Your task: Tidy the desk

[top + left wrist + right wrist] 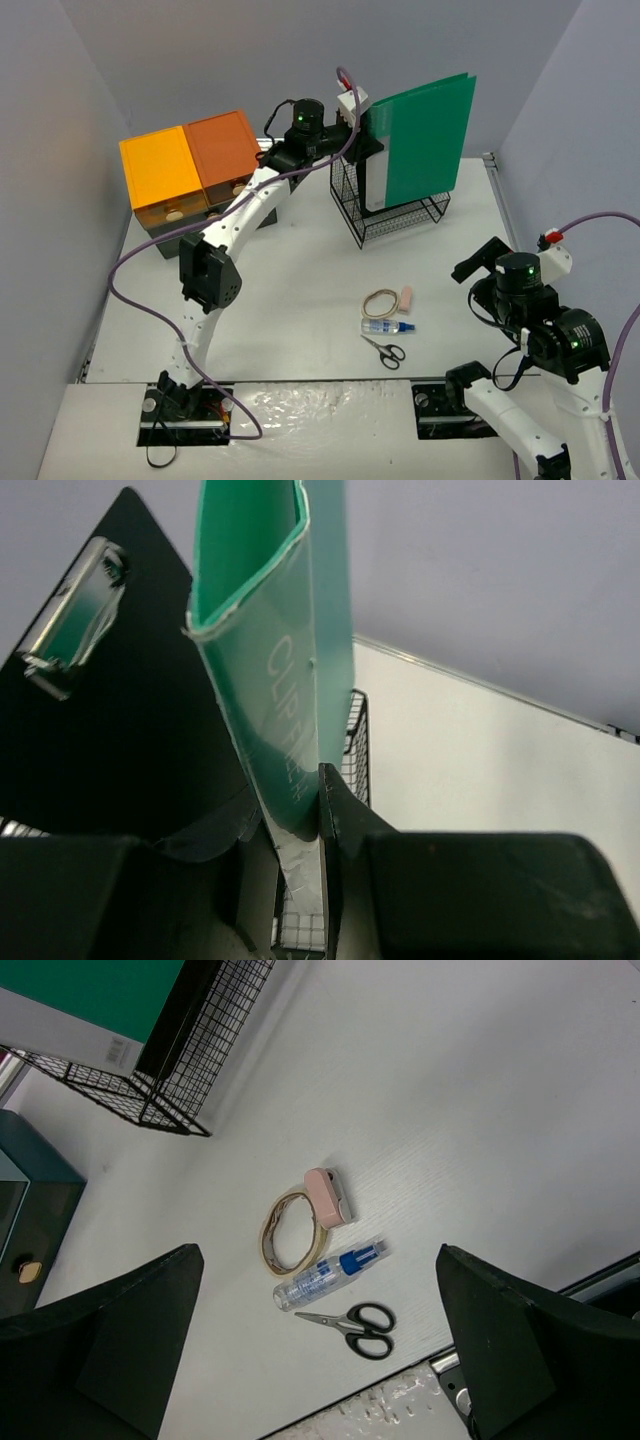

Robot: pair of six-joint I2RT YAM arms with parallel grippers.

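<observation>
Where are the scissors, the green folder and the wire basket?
scissors (382, 349): top view, where blades meet handles.
green folder (425, 140): top view, middle of its cover.
wire basket (400, 224): top view, its front mesh wall.

The desk (300, 310) is a broad, flat rectangle, matte white to pale grey; it lies level; a faint grain shows on its surface up close.

Green folder (425, 140), wire rack (400, 222), scissors (383, 350)
</observation>
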